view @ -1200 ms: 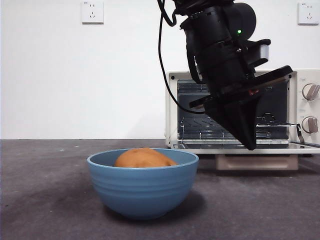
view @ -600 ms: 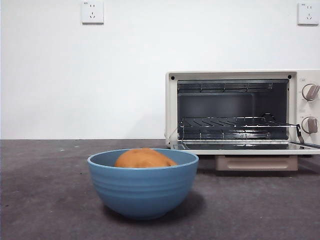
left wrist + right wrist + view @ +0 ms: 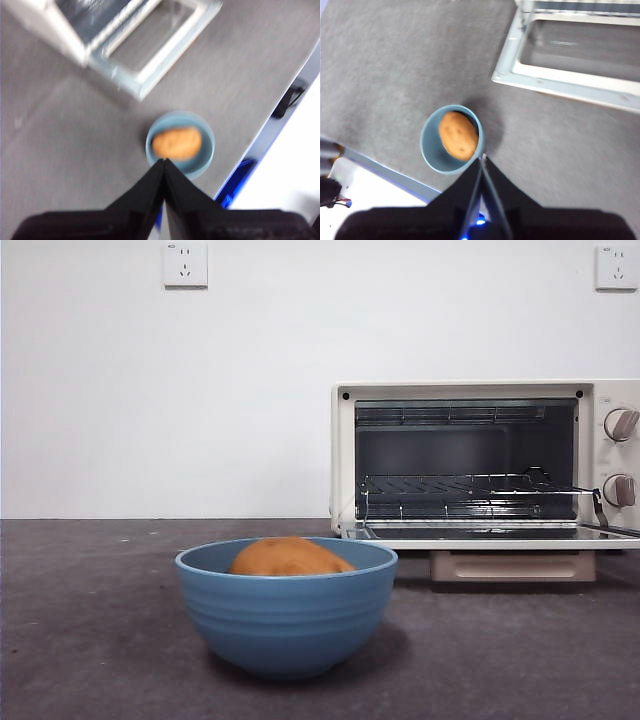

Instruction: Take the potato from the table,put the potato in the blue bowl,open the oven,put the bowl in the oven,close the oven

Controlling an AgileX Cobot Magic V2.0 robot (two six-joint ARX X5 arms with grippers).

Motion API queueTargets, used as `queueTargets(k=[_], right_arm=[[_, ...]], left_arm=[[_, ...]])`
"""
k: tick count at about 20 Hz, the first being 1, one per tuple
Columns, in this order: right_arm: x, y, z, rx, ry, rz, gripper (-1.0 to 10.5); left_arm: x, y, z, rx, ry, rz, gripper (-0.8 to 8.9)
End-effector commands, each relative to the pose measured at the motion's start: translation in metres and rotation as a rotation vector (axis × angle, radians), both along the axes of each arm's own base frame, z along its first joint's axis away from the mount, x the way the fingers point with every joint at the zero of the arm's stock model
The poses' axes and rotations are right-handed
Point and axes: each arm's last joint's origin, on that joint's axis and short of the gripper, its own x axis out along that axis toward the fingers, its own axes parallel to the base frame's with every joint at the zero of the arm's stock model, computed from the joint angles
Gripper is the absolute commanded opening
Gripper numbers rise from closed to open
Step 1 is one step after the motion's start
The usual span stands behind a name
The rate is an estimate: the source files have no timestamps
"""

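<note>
The orange-brown potato (image 3: 288, 557) lies inside the blue bowl (image 3: 286, 615), which stands on the dark grey table (image 3: 90, 640) in front of the oven. The cream-white oven (image 3: 487, 460) has its door (image 3: 500, 535) folded down flat, showing the wire rack inside. No arm shows in the front view. High above the table, my left gripper (image 3: 164, 162) is shut and empty, with the bowl (image 3: 180, 144) and potato (image 3: 177, 142) far below its tip. My right gripper (image 3: 483, 159) is also shut and empty, high over the bowl (image 3: 451, 139) and potato (image 3: 458, 135).
The open glass door (image 3: 580, 55) juts out over the table toward the bowl. The table's near edge (image 3: 390, 172) runs close in front of the bowl in the wrist views. Two wall sockets (image 3: 185, 264) sit on the white wall.
One second ago a black arm hung in front of the open oven; it has since lifted out of the front view. Bowl, potato and oven door have not moved.
</note>
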Motion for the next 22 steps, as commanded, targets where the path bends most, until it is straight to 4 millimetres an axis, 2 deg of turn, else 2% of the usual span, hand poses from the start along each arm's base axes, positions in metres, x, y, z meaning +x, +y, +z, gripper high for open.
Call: queueTargets(k=[1, 4, 6, 8, 10, 12, 16, 22], right_arm=[[0.015, 0.028, -0.009, -0.005, 0.040, 0.052, 0.1], [0.030, 0.077, -0.036, -0.127, 0.090, 0.079, 0.2], [0.039, 0.104, -0.059, -0.183, 0.165, 0.094, 1.4], [0.049, 0.125, -0.082, -0.222, 0.227, 0.093, 2.0], [0.059, 0.140, -0.100, -0.245, 0.252, 0.072, 2.0], [0.068, 0.151, -0.117, -0.260, 0.280, 0.061, 2.0], [0.079, 0.160, -0.146, -0.365, 0.306, 0.010, 2.0], [0.084, 0.165, -0.166, -0.436, 0.337, -0.017, 2.0]], left_arm=[[-0.013, 0.016, -0.030, -0.005, 0.048, 0.076, -0.06], [-0.030, 0.041, -0.065, -0.036, 0.075, 0.087, -0.06], [-0.040, 0.056, -0.084, -0.069, 0.104, 0.076, -0.07], [-0.050, 0.073, -0.097, -0.092, 0.112, 0.061, -0.08], [-0.060, 0.088, -0.104, -0.135, 0.121, 0.035, -0.08], [-0.069, 0.102, -0.106, -0.176, 0.112, 0.019, -0.08], [-0.079, 0.118, -0.107, -0.200, 0.086, 0.005, -0.09], [-0.080, 0.120, -0.108, -0.185, 0.088, -0.002, -0.09]])
